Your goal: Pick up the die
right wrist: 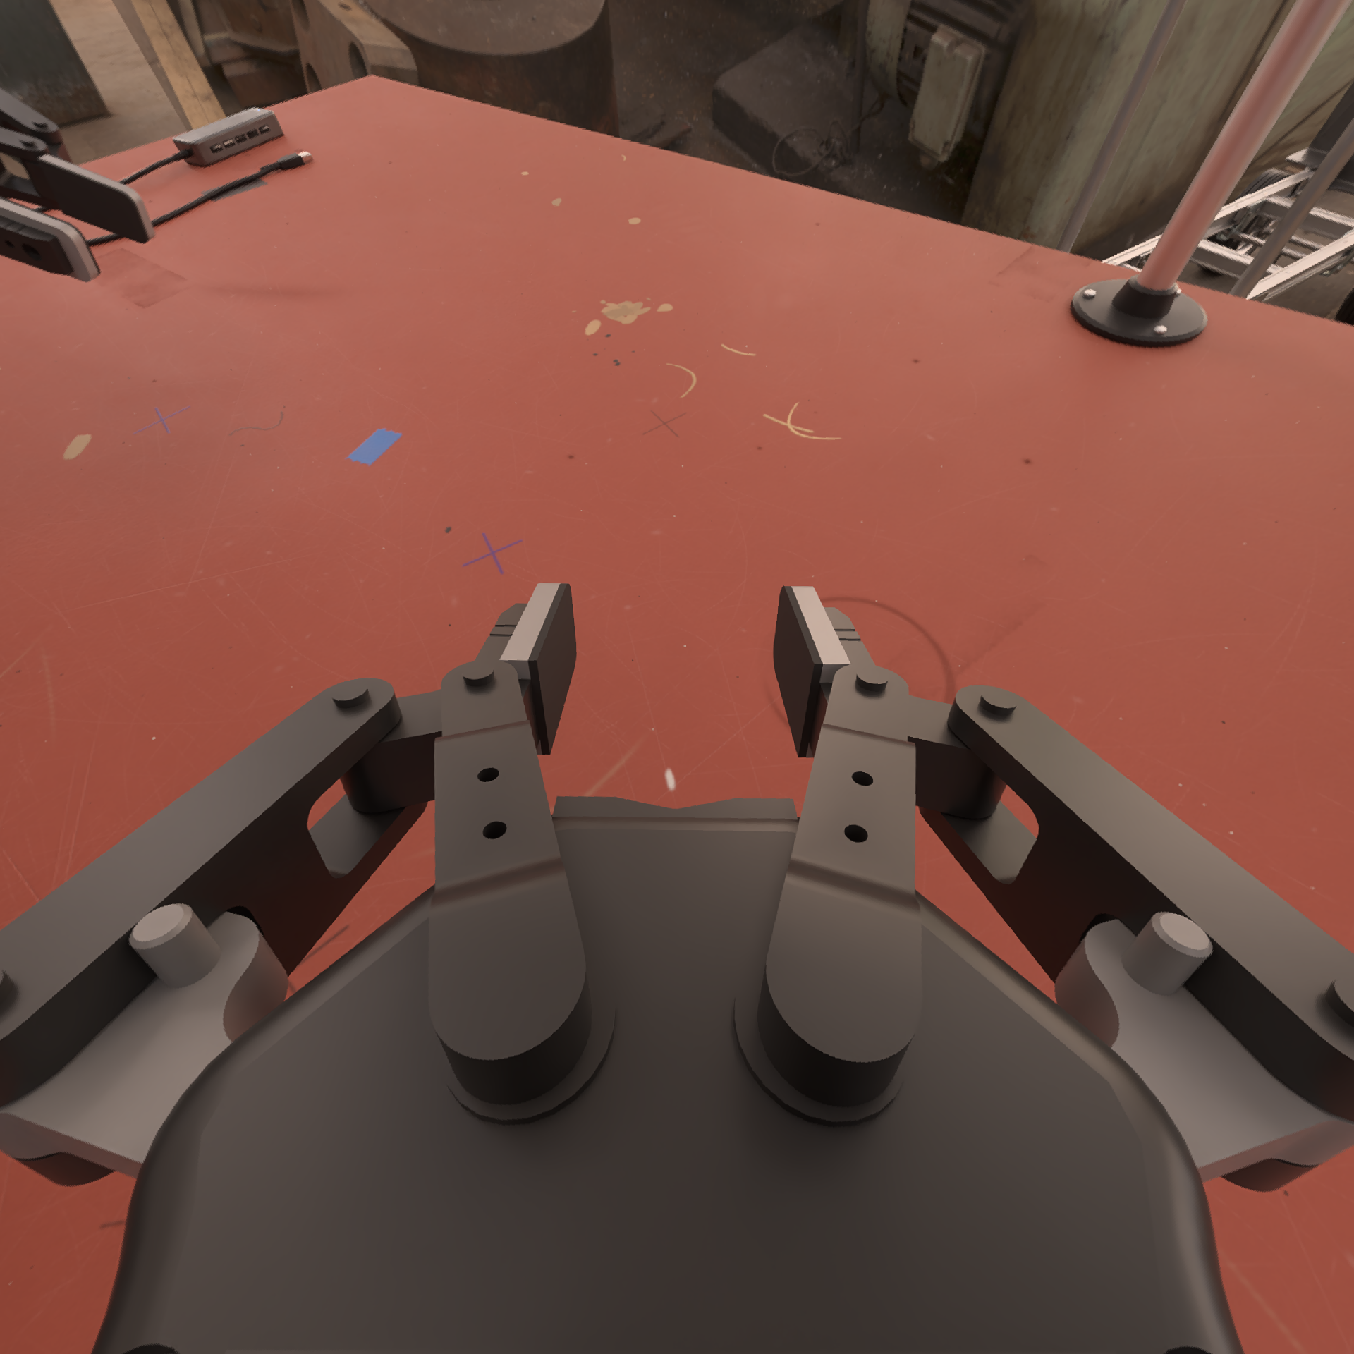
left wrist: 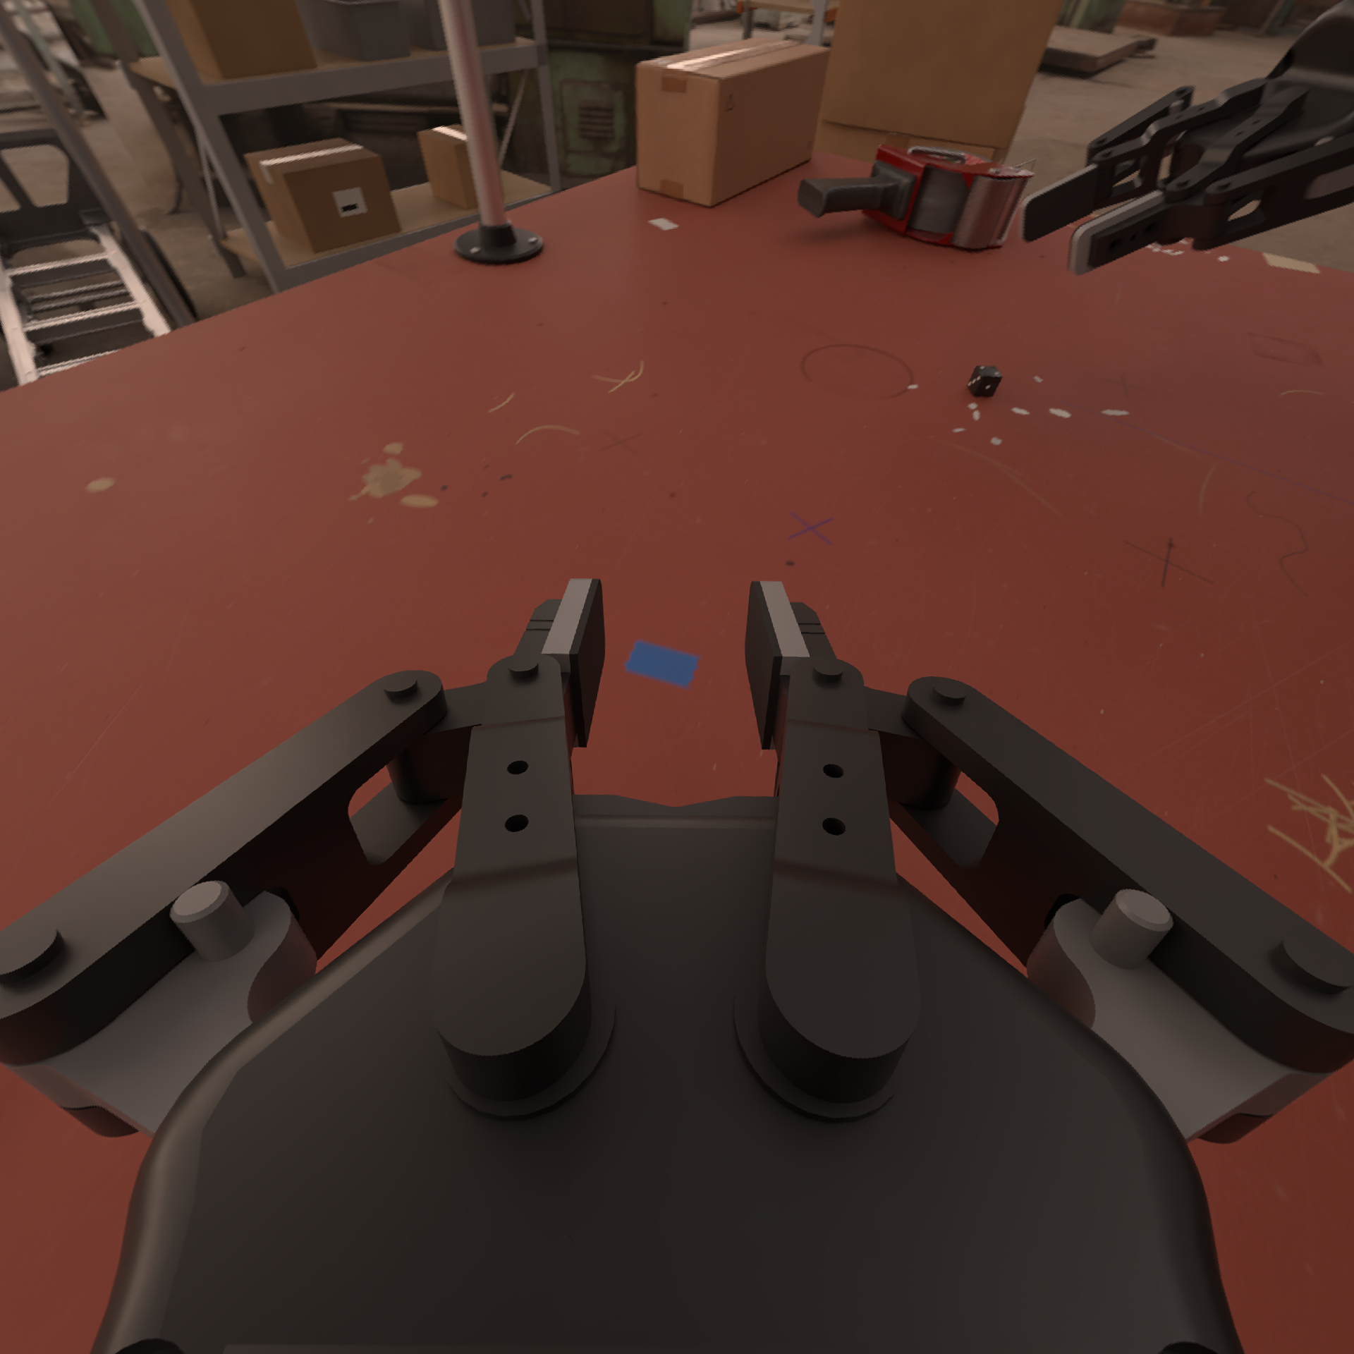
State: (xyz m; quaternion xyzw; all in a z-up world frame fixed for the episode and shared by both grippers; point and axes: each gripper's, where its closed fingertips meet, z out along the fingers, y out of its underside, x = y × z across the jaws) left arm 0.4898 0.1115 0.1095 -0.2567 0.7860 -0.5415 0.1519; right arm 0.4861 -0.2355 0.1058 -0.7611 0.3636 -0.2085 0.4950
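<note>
The small black die with white pips (left wrist: pixel 984 381) sits on the scuffed red-brown surface (left wrist: pixel 366 586), alone among a scatter of white flecks, beside a faint drawn circle and well apart from both pincers. The left dark grey two-finger pincer (left wrist: pixel 675 659) hangs above the surface with its fingers apart and nothing between them; a small blue rectangle of tape (left wrist: pixel 661 664) shows on the surface through the gap. The right dark grey two-finger pincer (right wrist: pixel 675 663) is likewise spread and empty, over bare surface next to a thin dark ring mark; the die does not show in its own view. In the left wrist view it reaches in from the upper right, above and beyond the die. At the far edge lie a red tape dispenser with a grey handle (left wrist: pixel 930 196) and a brown cardboard box (left wrist: pixel 722 117), with a silvery pole on a black round base (left wrist: pixel 498 238) to their left. A grey port hub with black cables (right wrist: pixel 227 138) rests near another corner.
</note>
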